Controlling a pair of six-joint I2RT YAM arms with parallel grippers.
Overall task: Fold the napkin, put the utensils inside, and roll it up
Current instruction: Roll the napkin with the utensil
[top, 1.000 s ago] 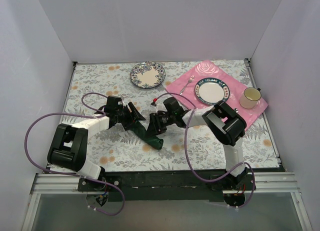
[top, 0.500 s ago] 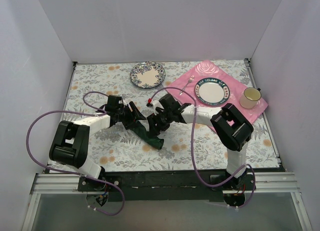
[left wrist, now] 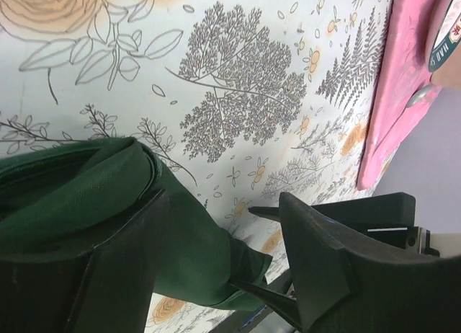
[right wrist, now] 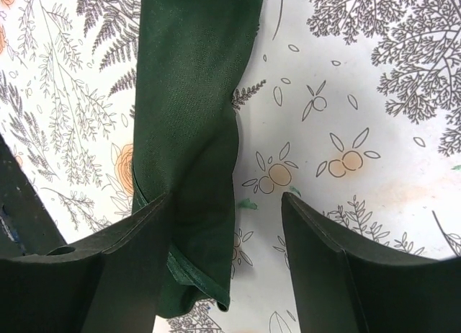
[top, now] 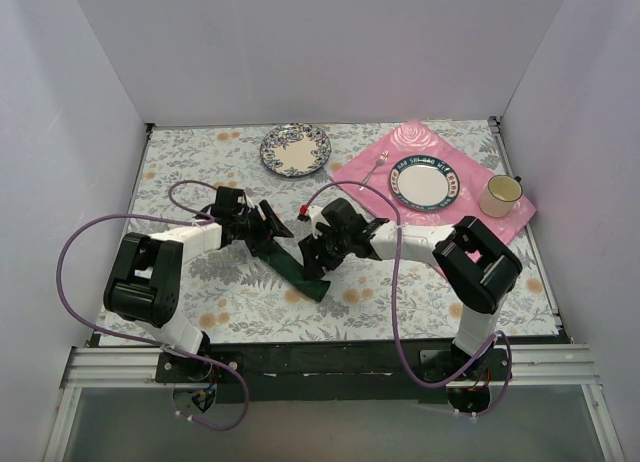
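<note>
Rolled dark green soft cloth napkin (top: 303,270) lies mid-frame in the top view on the floral tablecloth (top: 420,282). It looks light and limp, and I reckon it's apt to unroll. My left gripper (left wrist: 220,203) and right gripper (right wrist: 225,200) both stand spread, pinching nothing. I'd clamp across the roll's middle.

Matt woven cloth napkin (right wrist: 189,109), smooth printed table (right wrist: 360,102).

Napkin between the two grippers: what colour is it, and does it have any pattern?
The napkin is plain dark green, with no pattern; it shows clearest in the right wrist view.
</note>
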